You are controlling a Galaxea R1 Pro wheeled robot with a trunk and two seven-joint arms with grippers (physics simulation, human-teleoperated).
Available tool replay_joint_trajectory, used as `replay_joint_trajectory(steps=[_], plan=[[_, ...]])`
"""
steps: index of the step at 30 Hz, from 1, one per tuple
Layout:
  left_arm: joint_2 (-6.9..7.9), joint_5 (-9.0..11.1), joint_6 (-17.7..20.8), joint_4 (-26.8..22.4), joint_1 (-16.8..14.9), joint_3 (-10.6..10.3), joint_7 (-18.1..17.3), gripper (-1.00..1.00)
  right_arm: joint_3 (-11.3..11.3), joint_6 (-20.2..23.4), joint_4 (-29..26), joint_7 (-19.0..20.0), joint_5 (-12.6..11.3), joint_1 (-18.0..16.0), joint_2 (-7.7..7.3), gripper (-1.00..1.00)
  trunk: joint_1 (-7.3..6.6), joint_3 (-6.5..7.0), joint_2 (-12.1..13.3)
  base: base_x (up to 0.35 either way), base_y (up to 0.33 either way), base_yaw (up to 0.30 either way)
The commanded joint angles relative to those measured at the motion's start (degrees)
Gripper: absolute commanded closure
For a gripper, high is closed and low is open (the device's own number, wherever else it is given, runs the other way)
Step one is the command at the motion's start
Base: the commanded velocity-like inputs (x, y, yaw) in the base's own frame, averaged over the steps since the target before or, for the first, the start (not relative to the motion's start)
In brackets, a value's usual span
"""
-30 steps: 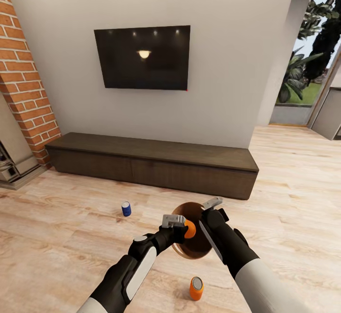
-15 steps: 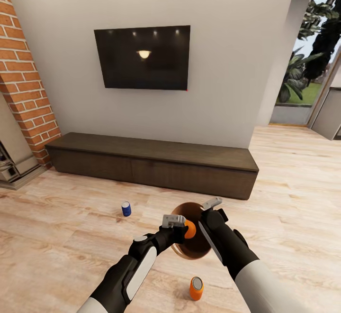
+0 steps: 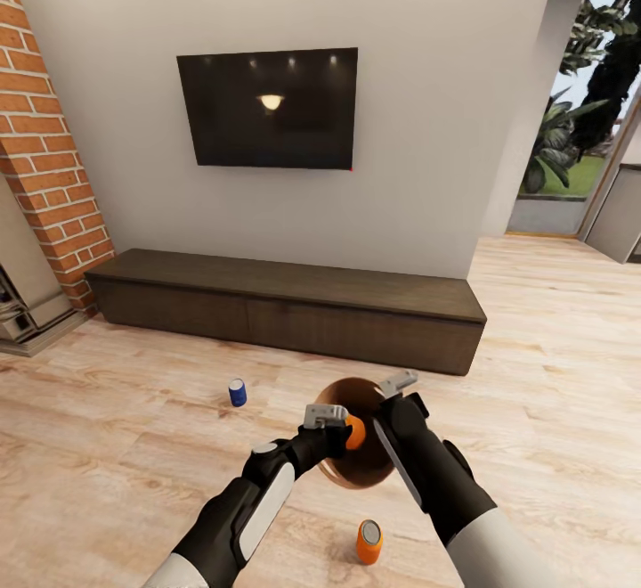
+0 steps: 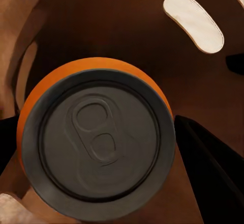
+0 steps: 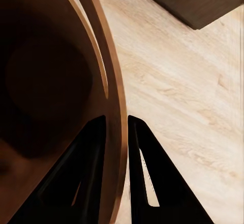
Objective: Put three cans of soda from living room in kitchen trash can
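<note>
Holding an orange can [image 3: 356,432] in the left gripper [image 3: 343,428], fingers closed around its sides, right at the mouth of the bin [image 3: 352,481]. Pinching the bin's rim [image 5: 114,107] with the right gripper [image 5: 116,132], one finger [image 5: 84,158] inside the wall and the other outside, fingers narrow with only the thin wall between them. Keeping the bin lifted off the wood floor [image 3: 534,374] and tilted so its brown inside faces the camera. Showing, from the left wrist, the can's grey top [image 4: 99,142] with its pull tab against the bin's brown inside, handle cut-out [image 4: 193,23] beyond it. Standing upright on the floor: a second orange can [image 3: 369,542] near the arms, a blue can [image 3: 237,392] farther off toward the long dark cabinet [image 3: 294,307]. Hanging above, a black TV [image 3: 267,107], brick column [image 3: 44,142] at left.
</note>
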Motion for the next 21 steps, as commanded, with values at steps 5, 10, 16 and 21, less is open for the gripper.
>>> replay_joint_trajectory(steps=[5, 10, 16, 21], plan=[[-0.01, 0.0, -0.2, 0.2, -0.2, 0.0, 0.0, 1.00, 0.0, 0.1, -1.0, 0.1, 0.5, 0.4, -0.01, 1.00, 0.00, 0.01, 0.0, 0.000, 0.000, 0.000], [-0.01, -0.1, -0.2, 0.2, -0.3, 0.0, 0.0, 1.00, 0.0, 0.1, -1.3, 0.1, 0.5, 0.5, -0.01, 1.00, 0.00, 0.01, 0.0, 0.000, 0.000, 0.000], [-0.01, -0.1, -0.2, 0.2, -0.3, 0.0, 0.0, -1.00, 0.1, 0.1, -1.4, 0.1, 0.5, 0.5, -0.01, 1.00, 0.00, 0.01, 0.0, 0.000, 0.000, 0.000], [-0.01, -0.1, -0.2, 0.2, -0.3, 0.0, 0.0, -1.00, 0.0, 0.1, -1.3, 0.1, 0.5, 0.5, -0.04, 1.00, 0.00, 0.01, 0.0, 0.000, 0.000, 0.000]])
